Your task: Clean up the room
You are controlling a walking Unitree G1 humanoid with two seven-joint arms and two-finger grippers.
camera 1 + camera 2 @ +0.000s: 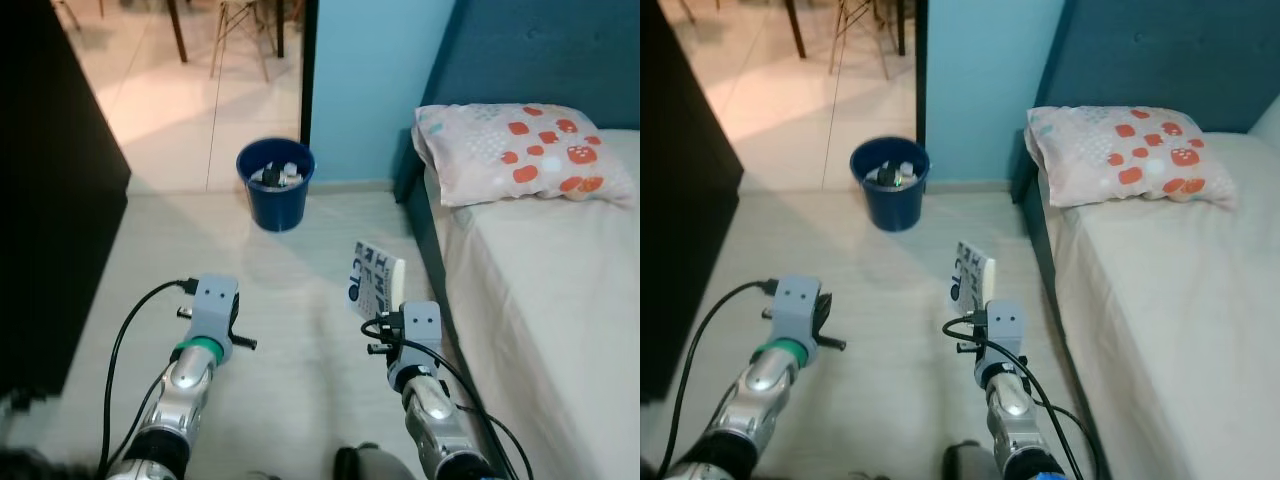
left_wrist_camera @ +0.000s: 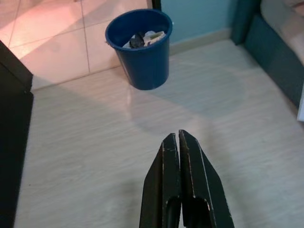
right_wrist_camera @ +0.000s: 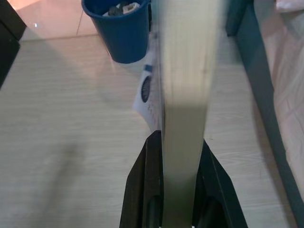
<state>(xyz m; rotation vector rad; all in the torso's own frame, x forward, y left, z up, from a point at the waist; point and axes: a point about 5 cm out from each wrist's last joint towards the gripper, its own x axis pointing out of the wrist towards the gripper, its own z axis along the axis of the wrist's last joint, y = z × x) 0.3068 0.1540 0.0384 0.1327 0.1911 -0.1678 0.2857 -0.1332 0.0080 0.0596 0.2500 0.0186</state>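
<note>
My right gripper is shut on a thick white book with blue print, held upright above the floor beside the bed; in the right wrist view the book's edge rises between the two black fingers. A blue bin holding trash stands on the floor ahead, by the doorway. My left gripper is shut and holds nothing, hovering over the pale wood floor short of the bin.
A bed with a blue frame and a spotted pillow runs along the right. Dark furniture lines the left. A light-blue wall stands behind the bin, with a tiled room and chair legs beyond the doorway.
</note>
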